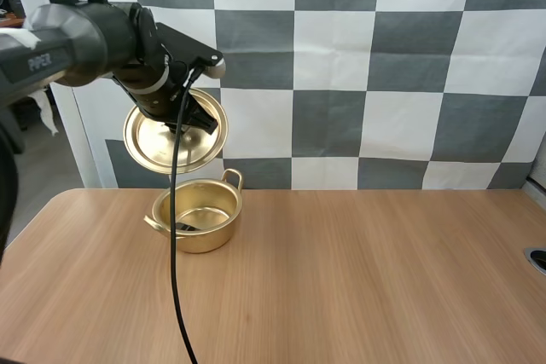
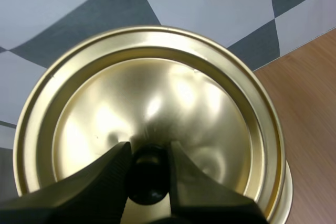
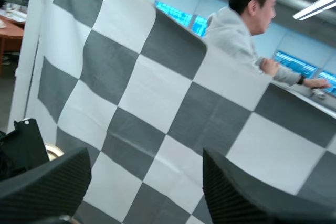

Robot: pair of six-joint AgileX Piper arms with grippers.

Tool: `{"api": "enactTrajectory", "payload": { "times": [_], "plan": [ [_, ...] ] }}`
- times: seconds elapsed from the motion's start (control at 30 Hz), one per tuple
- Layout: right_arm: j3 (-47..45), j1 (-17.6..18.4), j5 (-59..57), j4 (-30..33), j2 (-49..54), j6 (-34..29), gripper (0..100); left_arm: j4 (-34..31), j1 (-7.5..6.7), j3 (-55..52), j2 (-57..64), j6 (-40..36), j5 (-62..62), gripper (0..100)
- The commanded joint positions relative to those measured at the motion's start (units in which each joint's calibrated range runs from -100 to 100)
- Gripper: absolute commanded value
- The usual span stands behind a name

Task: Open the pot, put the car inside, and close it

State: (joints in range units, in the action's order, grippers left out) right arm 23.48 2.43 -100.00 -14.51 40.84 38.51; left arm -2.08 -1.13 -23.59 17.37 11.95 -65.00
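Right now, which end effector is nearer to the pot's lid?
Left. The left end effector grips the lid by its black knob, above the pot. The right end effector stands open, away from the lid, holding nothing.

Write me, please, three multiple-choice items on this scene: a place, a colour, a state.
1. Where is the lid? A) on the pot B) held in the air above the pot C) beside the pot
2. What colour is the pot? A) gold B) red C) blue
3. How is the left claw? A) open, empty B) shut on the lid's knob C) on the pot's handle
Answers: B: the high view shows it tilted over the open pot; A: its wall shines gold; B: the left wrist view shows it pinching the black knob.
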Motion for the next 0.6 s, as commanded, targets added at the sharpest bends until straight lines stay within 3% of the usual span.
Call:
{"api": "enactTrajectory", "payload": {
  "times": [0.0,0.57],
  "plan": [
    [-0.02,0.01,0.0,4.74,7.59,-1.87,100,2.08,0.03,0.07,-5.36,1.11,0.04,0],
    [-0.15,0.01,0.0,7.51,9.73,-3.55,100,2.79,0.03,0.07,-14.61,2.6,-3.15,0]
  ]
}}
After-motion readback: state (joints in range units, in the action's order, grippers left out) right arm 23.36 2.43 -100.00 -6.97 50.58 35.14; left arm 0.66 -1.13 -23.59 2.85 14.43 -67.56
